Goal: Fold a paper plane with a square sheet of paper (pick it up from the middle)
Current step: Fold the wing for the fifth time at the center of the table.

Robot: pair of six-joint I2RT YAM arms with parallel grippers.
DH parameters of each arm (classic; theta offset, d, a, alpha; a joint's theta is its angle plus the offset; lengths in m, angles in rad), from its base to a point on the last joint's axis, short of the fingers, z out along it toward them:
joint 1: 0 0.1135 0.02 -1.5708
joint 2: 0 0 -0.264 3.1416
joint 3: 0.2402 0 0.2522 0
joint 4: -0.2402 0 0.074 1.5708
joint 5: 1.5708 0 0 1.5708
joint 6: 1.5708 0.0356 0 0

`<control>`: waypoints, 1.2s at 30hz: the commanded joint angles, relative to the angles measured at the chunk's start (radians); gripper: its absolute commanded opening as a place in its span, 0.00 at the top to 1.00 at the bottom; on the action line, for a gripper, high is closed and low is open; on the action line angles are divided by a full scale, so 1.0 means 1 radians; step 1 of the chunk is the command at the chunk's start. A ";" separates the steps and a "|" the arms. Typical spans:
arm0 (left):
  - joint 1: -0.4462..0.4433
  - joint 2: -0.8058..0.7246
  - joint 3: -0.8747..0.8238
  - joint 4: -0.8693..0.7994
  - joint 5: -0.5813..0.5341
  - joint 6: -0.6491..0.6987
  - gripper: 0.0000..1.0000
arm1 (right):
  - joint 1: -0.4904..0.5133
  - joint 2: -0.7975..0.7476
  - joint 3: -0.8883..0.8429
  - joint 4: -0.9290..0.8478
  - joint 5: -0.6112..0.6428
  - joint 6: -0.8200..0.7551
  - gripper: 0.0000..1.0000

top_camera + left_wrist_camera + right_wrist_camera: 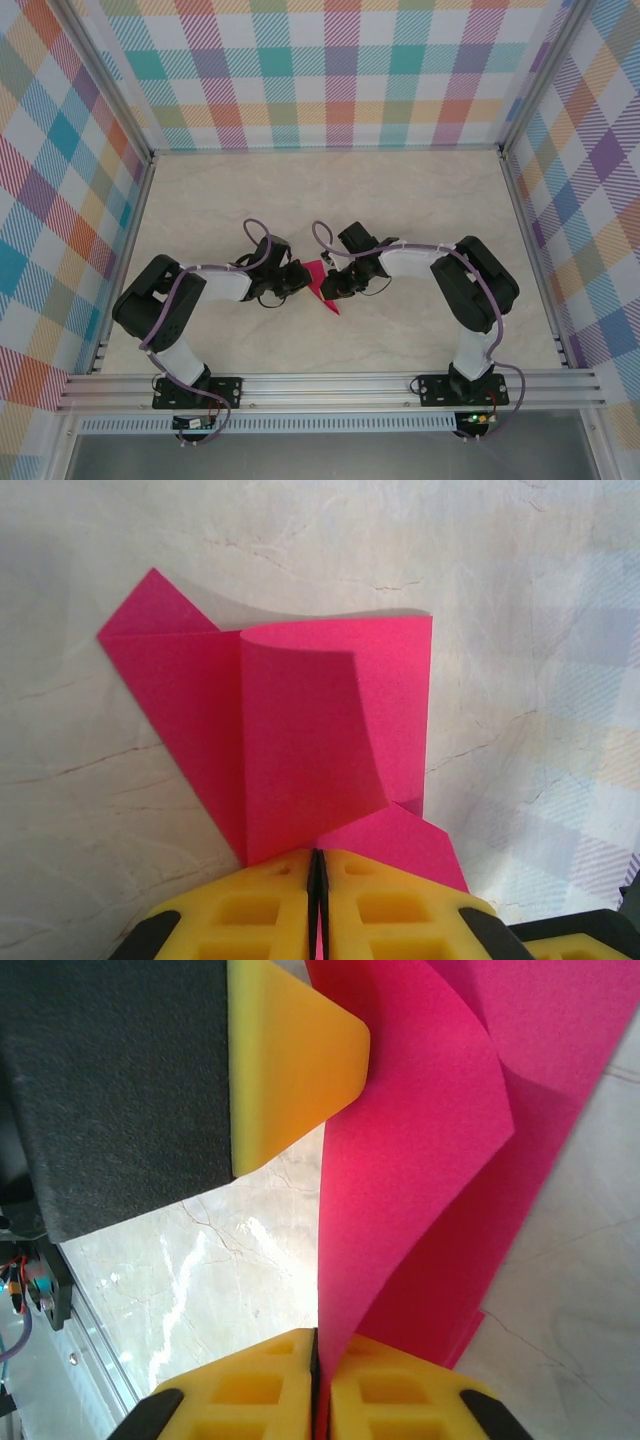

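The paper (330,730) is magenta-pink. The left gripper (317,858) has yellow fingers (250,910). The tabletop (400,190) is cream marble, thinly veined. The walls (330,70) are pastel plaid.

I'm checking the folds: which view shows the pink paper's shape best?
Left wrist: the paper shows nearly whole, folded flap and corners visible. Right wrist gives a close curled edge; top external, a tiny pink sliver.

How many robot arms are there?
2. The left arm is on the table's left side and the right arm on its right, both reaching to the paper in the middle. None seem hidden.
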 commanded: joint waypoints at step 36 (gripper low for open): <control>-0.039 -0.081 -0.099 0.162 0.069 -0.032 0.84 | -0.020 -0.021 -0.246 0.405 -0.001 0.063 0.94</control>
